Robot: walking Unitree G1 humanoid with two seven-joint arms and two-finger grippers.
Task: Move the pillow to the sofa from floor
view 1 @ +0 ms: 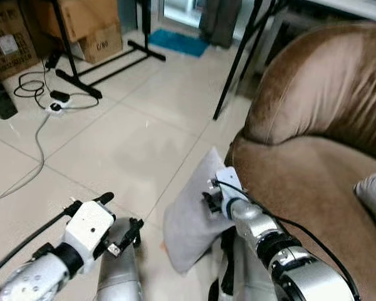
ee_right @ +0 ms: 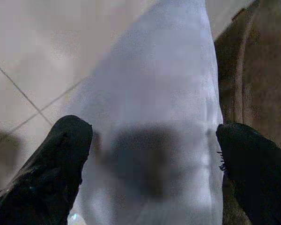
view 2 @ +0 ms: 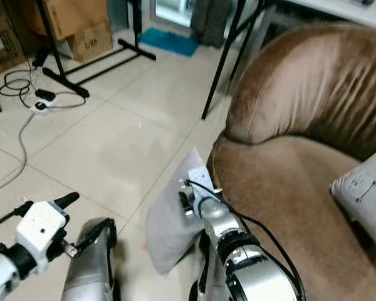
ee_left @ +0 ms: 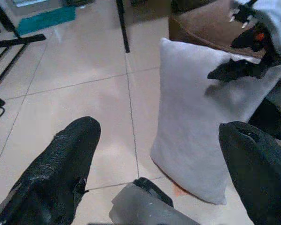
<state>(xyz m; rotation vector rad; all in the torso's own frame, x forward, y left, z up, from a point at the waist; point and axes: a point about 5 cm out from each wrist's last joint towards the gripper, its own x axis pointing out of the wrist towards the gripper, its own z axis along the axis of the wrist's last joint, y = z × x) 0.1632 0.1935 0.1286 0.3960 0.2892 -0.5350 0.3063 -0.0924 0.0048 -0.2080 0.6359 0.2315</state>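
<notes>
- We see the grey pillow (view 1: 191, 216) standing on its edge on the tiled floor (view 1: 119, 150), leaning against the front of the brown sofa (view 1: 301, 182).
- Our right gripper (ee_right: 152, 166) sits over the pillow's upper edge with its fingers spread wide, one on each side of the fabric, not yet closed on it.
- Our left gripper (ee_left: 164, 164) is raised at about 9 o'clock from the pillow, fingers wide apart, holding nothing and pointing toward it.
- A second pale cushion (view 2: 363, 191) lies on the sofa seat at 3 o'clock.
- At 11 o'clock, well apart, we note cardboard boxes (view 1: 91, 28), black stand legs (view 1: 94, 69) and a power strip (view 1: 55, 106) with cables.
</notes>
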